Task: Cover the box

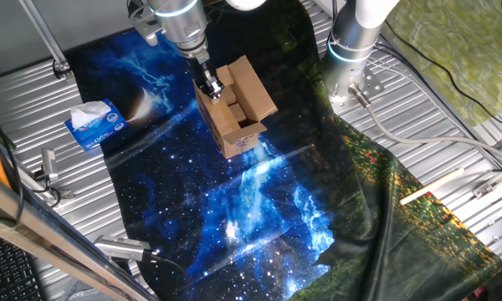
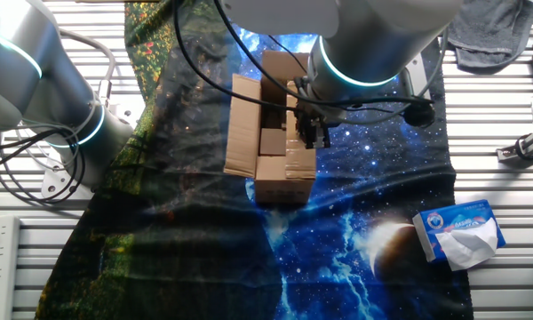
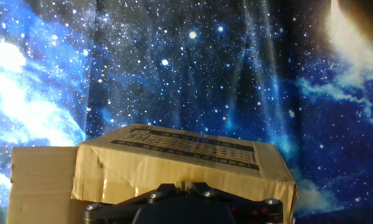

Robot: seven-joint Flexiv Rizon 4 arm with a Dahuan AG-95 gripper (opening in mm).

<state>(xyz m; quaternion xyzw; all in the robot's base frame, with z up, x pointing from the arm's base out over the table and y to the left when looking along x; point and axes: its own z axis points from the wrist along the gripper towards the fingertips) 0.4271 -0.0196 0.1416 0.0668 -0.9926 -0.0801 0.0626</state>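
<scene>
Under the arm's wrist, the gripper hangs at one side flap of the box; its fingers are closed. Around it, the brown box sits mid-table on the starry blue cloth, its far flap raised. Farther off, a blue and white tissue box lies near the cloth's edge.

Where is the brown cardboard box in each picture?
One fixed view: the box sits upper middle, under the gripper.
The other fixed view: upper middle, left of the gripper.
Hand view: bottom edge, printed flap showing.
Shared landmark: the starry blue cloth beneath it.
</scene>
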